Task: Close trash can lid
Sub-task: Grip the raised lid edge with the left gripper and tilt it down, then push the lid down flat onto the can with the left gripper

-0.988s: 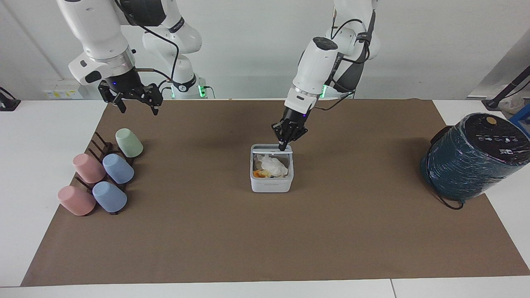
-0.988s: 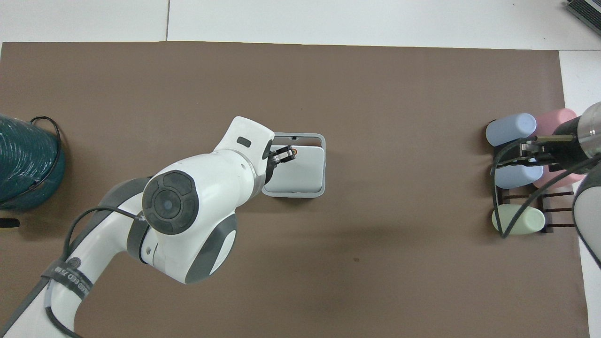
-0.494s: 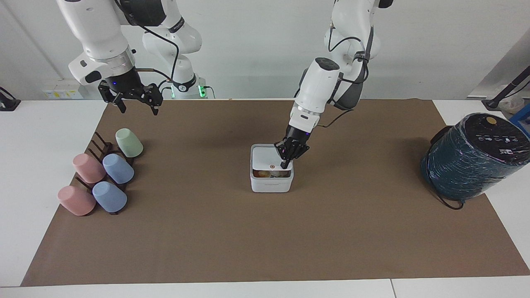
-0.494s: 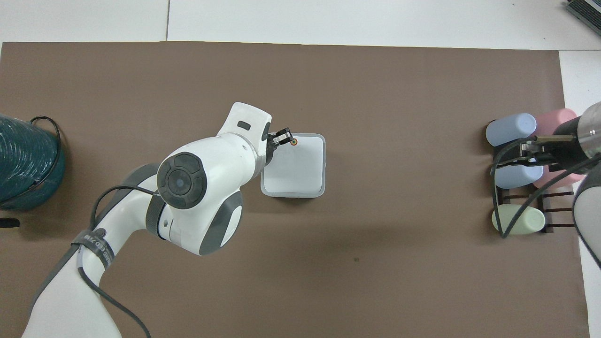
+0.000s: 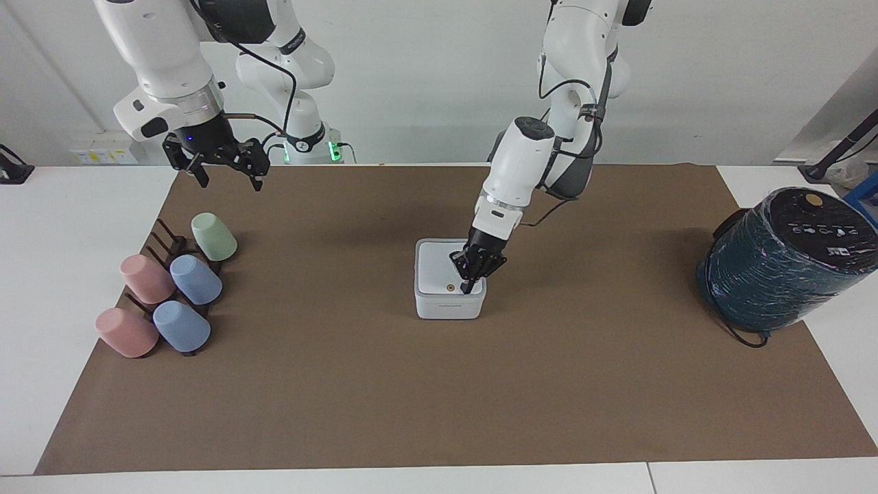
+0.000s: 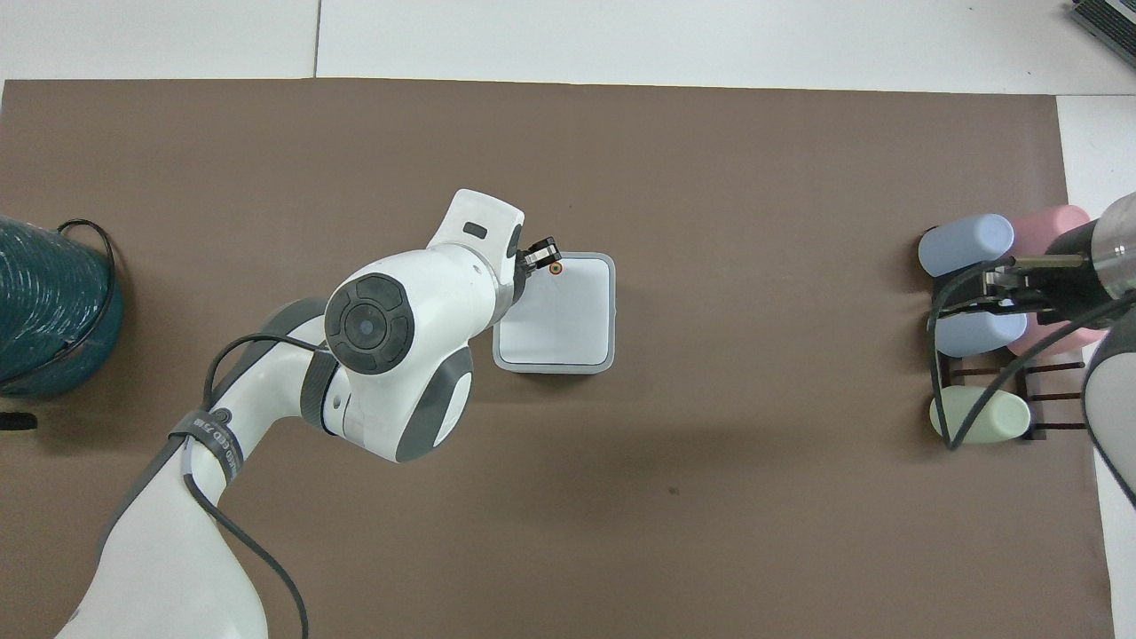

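The white square trash can stands on the middle of the brown mat. Its lid lies flat on the can, orange dot up; no contents show. It also shows in the overhead view. My left gripper is shut and its tip touches the lid beside the dot, at the edge farther from the robots; in the overhead view the left gripper is at that same edge. My right gripper is open and empty, waiting in the air over the cup rack's end of the table.
A dark rack with several pastel cups lies at the right arm's end of the mat. A large dark teal wrapped cylinder with a black cable stands at the left arm's end.
The lid has swung down from open to flat on the can. My left gripper followed it down and away from the robots. The right arm has not moved.
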`<state>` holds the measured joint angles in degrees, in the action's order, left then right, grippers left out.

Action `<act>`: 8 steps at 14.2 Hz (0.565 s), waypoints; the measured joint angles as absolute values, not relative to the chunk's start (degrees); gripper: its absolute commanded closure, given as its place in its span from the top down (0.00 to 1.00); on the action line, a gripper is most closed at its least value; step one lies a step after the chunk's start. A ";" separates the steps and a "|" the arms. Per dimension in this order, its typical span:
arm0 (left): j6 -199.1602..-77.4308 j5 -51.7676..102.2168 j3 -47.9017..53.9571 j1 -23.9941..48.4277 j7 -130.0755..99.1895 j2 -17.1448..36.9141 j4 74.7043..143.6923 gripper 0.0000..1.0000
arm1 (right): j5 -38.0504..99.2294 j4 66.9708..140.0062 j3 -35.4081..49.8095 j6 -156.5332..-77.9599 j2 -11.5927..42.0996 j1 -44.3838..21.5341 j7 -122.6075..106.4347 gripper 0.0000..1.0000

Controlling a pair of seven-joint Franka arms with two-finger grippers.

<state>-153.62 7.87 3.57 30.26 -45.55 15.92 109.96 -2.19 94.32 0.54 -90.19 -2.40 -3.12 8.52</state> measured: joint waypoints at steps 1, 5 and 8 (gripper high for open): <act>-153.63 7.87 3.57 30.28 -45.55 15.99 109.91 0.02 | -2.19 94.32 0.54 -90.19 -2.40 -3.12 8.52 1.00; -153.94 7.87 3.56 30.33 -45.50 16.14 109.89 0.02 | -2.19 94.32 0.54 -90.19 -2.40 -3.12 8.52 1.00; -153.99 7.84 3.44 31.05 -45.31 16.17 109.85 0.03 | -2.19 94.32 0.54 -90.19 -2.40 -3.12 8.52 1.00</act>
